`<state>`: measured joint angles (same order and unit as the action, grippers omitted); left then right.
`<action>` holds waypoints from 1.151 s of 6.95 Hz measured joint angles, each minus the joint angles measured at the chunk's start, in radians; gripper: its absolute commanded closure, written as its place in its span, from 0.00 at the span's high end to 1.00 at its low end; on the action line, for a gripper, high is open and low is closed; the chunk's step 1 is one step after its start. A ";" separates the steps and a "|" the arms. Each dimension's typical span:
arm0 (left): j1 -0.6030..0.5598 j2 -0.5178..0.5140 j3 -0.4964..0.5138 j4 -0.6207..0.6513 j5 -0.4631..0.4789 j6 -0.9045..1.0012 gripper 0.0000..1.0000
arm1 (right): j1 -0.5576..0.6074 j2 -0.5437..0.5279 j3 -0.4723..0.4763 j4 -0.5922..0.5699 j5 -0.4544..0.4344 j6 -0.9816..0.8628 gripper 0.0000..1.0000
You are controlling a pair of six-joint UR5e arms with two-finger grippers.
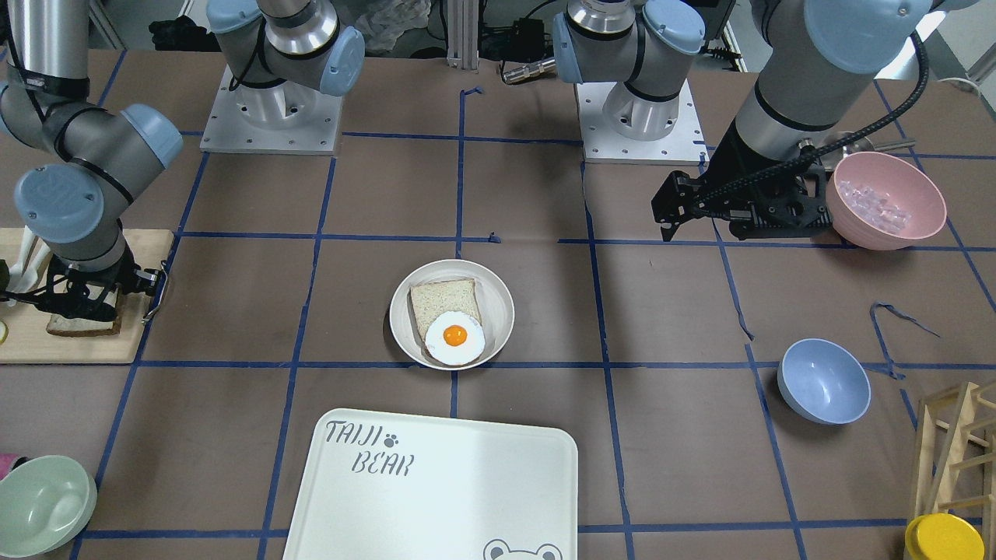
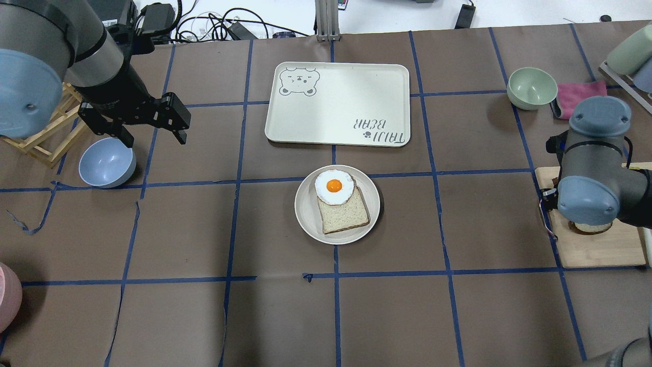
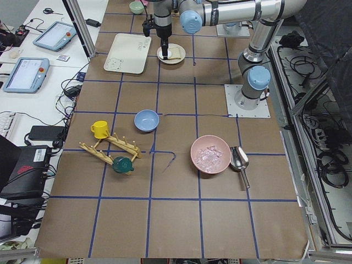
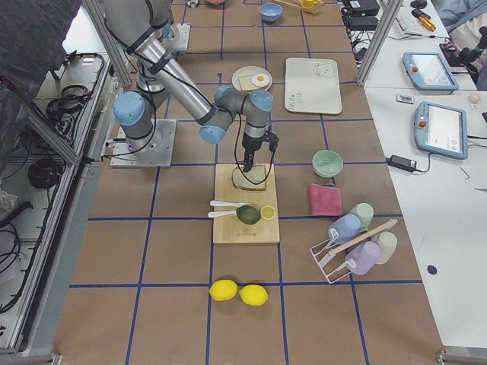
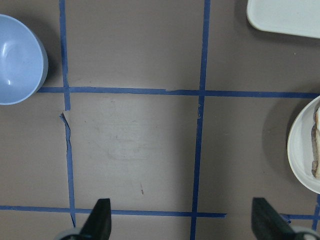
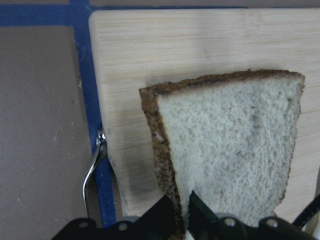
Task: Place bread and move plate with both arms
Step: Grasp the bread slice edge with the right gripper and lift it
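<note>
The bread (image 6: 235,150), dark-crusted, lies over the wooden cutting board (image 6: 200,50) at the robot's right end of the table. My right gripper (image 6: 182,215) stands over it and is shut on its crust edge; it also shows in the front view (image 1: 85,299) with the bread (image 1: 82,325) under it. The off-white plate (image 1: 498,299) sits mid-table and holds a squarer, paler slice (image 1: 440,299) with a fried egg (image 1: 455,336) on top. My left gripper (image 2: 153,135) hovers open and empty over bare table, well left of the plate (image 2: 305,214), near a blue bowl (image 2: 107,163).
The TAIJI BEAR tray (image 1: 436,482) lies just beyond the plate on the operators' side. A pink bowl (image 1: 887,201) of clear cubes stands by my left arm. A pale green bowl (image 1: 43,505), a wooden rack (image 1: 957,443) and a yellow cup (image 1: 941,537) stand at the table corners.
</note>
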<state>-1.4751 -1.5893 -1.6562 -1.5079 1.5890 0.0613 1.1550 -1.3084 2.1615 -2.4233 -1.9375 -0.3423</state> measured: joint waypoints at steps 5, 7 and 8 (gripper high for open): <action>0.000 0.000 -0.001 0.000 0.000 0.000 1.00 | 0.035 -0.071 -0.001 0.034 -0.012 0.029 0.00; -0.001 0.000 0.000 0.000 0.000 0.000 1.00 | 0.061 -0.117 -0.015 0.079 -0.015 0.080 0.00; -0.001 -0.001 -0.001 0.000 0.000 0.000 1.00 | 0.071 -0.126 -0.050 0.131 -0.017 0.095 0.00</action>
<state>-1.4756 -1.5902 -1.6567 -1.5079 1.5892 0.0613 1.2260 -1.4344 2.1117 -2.2920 -1.9541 -0.2477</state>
